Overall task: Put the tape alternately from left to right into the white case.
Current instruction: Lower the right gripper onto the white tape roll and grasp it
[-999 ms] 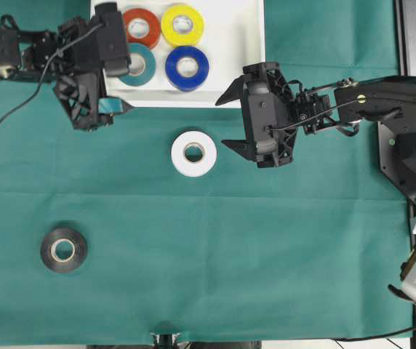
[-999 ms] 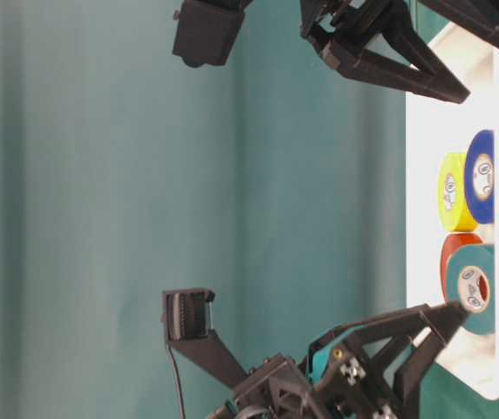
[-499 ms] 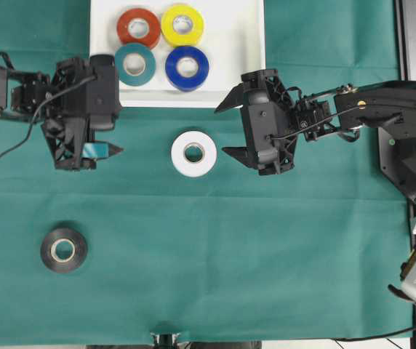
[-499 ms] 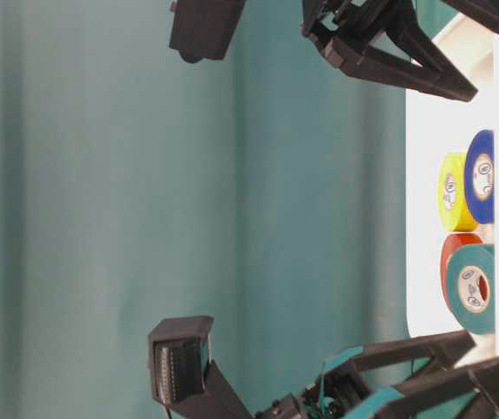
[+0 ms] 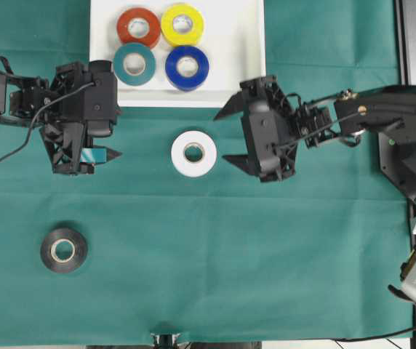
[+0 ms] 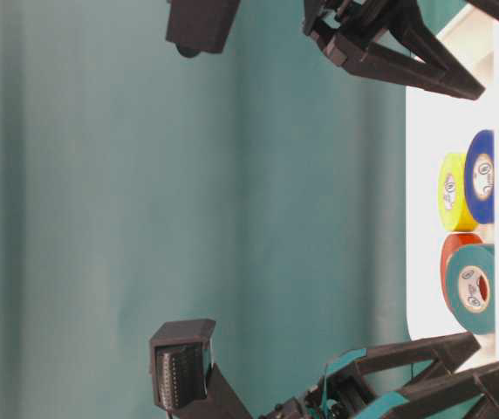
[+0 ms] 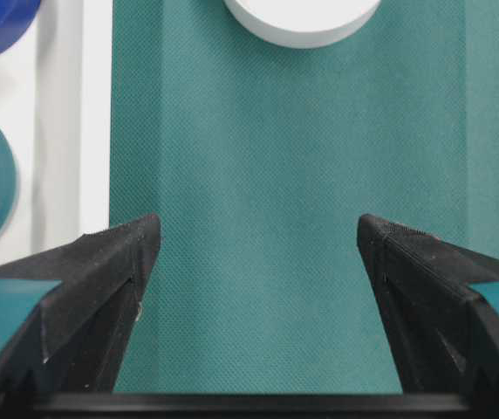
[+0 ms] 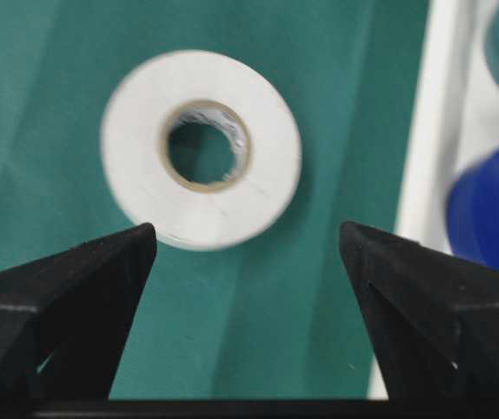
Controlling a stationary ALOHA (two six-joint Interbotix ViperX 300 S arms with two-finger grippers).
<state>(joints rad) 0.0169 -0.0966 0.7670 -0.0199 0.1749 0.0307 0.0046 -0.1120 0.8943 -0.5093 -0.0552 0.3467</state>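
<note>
White roll (image 5: 193, 153) flat on the cloth just below the case (image 5: 248, 73), with right gripper (image 5: 228, 136) close on its right, jaws spread wide and empty; left gripper (image 5: 110, 134) well to its left, likewise wide and empty. Black roll (image 5: 63, 250) far down-left of the case, four rolls already inside. Probably light, stiff, smooth-sided: best pinched across the outer rim, or one finger through the core
</note>
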